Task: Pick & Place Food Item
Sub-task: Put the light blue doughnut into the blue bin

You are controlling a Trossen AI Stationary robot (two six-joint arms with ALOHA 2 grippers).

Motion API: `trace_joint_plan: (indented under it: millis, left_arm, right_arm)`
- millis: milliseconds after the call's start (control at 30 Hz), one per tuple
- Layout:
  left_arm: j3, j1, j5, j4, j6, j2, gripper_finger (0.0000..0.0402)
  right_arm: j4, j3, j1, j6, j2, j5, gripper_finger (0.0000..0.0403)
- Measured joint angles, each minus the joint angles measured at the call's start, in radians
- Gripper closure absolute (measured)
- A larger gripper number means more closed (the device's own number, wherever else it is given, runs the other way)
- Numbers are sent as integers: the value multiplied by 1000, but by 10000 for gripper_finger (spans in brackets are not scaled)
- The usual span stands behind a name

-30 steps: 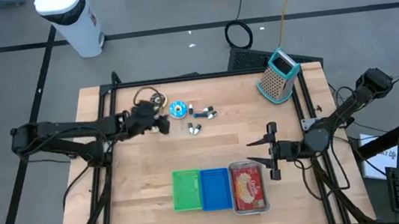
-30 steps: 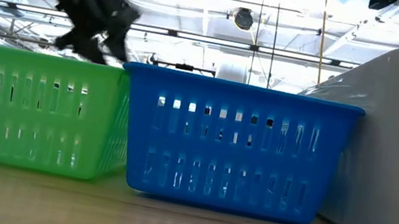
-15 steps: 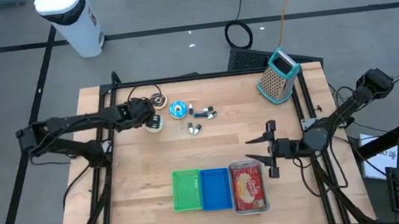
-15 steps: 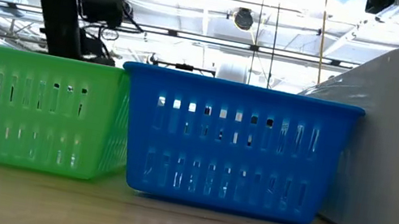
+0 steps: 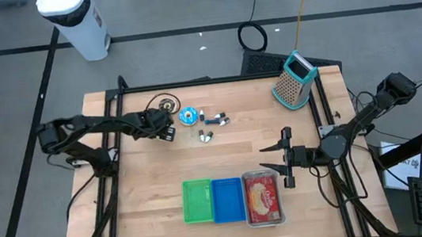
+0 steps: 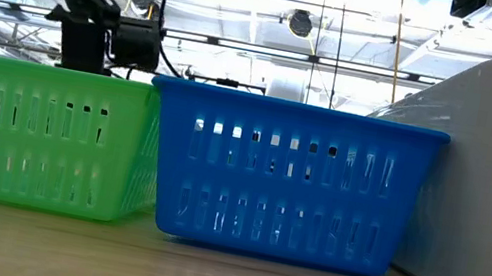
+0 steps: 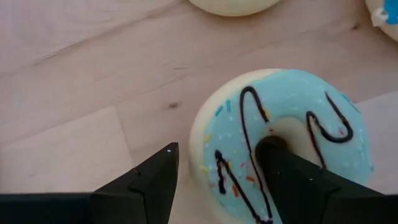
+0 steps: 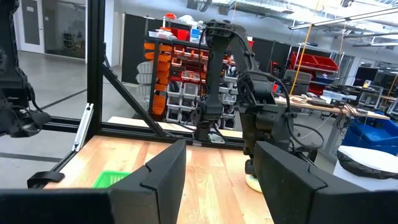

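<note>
Now, item one: the left gripper (image 5: 166,131), upper left of the high view on the pale wooden surface (image 5: 155,190), has come down toward the table over the last second and stands over a round doughnut with light-blue icing, dark chocolate lines and coloured sprinkles (image 7: 281,144). In the left wrist view one dark finger sits in the doughnut's hole and the other outside its cream rim; jaws spread wide astride the ring, not yet clenched on it.

Item two: right gripper (image 5: 283,158), right of centre, jaws released, holding nothing, unchanged.

Item three: green slotted plastic basket (image 5: 198,200), blue slotted plastic basket (image 5: 227,199) and a clear tray with a red label (image 5: 263,198), in a row at lower centre.

Judgement: the grasp is lined up; closing, lifting and carrying remain.
</note>
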Motion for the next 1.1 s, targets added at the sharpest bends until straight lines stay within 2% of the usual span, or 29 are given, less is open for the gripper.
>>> trace_joint_plan:
  millis: [233,600,767,933,1100]
  left_arm:
    - [2,0,-3,34,-1,28,178]
    - [0,0,10,46,32,22,303]
    - [-2,0,112,41,98,-17,320]
    - [-2,-27,237,44,115,-112,325]
    - [-2,-95,277,57,100,-246,325]
  right_arm:
    - [-1,0,0,1,0,0,222]
    - [-1,0,0,-1,0,0,222]
    - [-1,0,0,-2,0,0,222]
    - [-4,0,0,-2,0,0,222]
    - [-8,0,0,-2,0,0,222]
